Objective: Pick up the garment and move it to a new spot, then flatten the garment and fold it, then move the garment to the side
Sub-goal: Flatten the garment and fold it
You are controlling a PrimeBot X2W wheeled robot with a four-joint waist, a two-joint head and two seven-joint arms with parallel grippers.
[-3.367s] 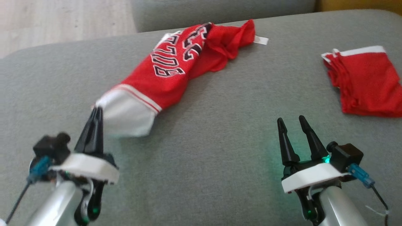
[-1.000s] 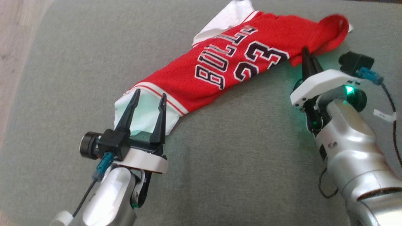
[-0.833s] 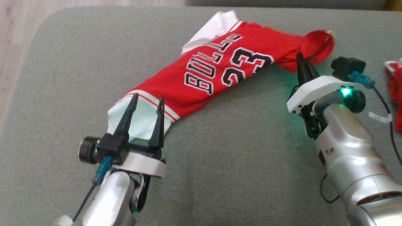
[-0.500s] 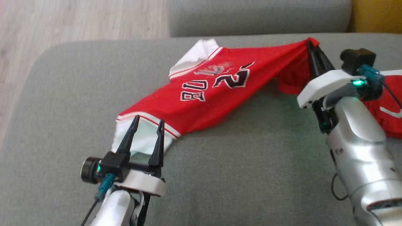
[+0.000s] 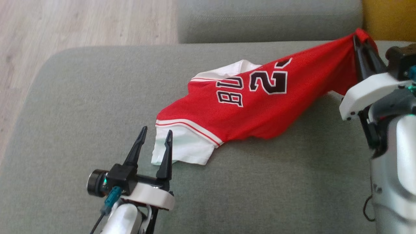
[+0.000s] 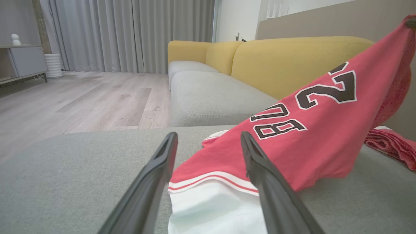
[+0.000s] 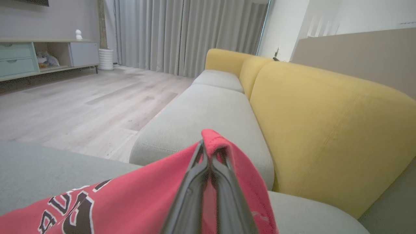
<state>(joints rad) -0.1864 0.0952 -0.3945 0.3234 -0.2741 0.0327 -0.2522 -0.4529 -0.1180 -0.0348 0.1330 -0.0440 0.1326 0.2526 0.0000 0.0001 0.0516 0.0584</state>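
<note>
The garment (image 5: 260,104) is a red jersey with black numbers and a white hem. It stretches across the grey cushion (image 5: 81,113) from lower left to upper right. My right gripper (image 5: 361,40) is shut on its red upper end and holds that end lifted off the cushion; the pinched red cloth (image 7: 221,152) wraps its fingertips. The white hem (image 5: 182,149) still rests on the cushion. My left gripper (image 5: 155,134) stands open just left of and below the hem, with nothing between its fingers (image 6: 156,175). The jersey (image 6: 292,139) rises to the right.
A second red cloth (image 6: 390,144) lies on the cushion at the right, behind the jersey. A yellow sofa back (image 7: 325,123) runs along the far right. Another grey cushion (image 5: 269,19) lies beyond, and wooden floor (image 5: 81,22) at the upper left.
My right gripper has lifted the jersey's red end up and to the right, dragging the garment rightward; the white hem has slid out from between my open left fingers. The head camera shifted too.
</note>
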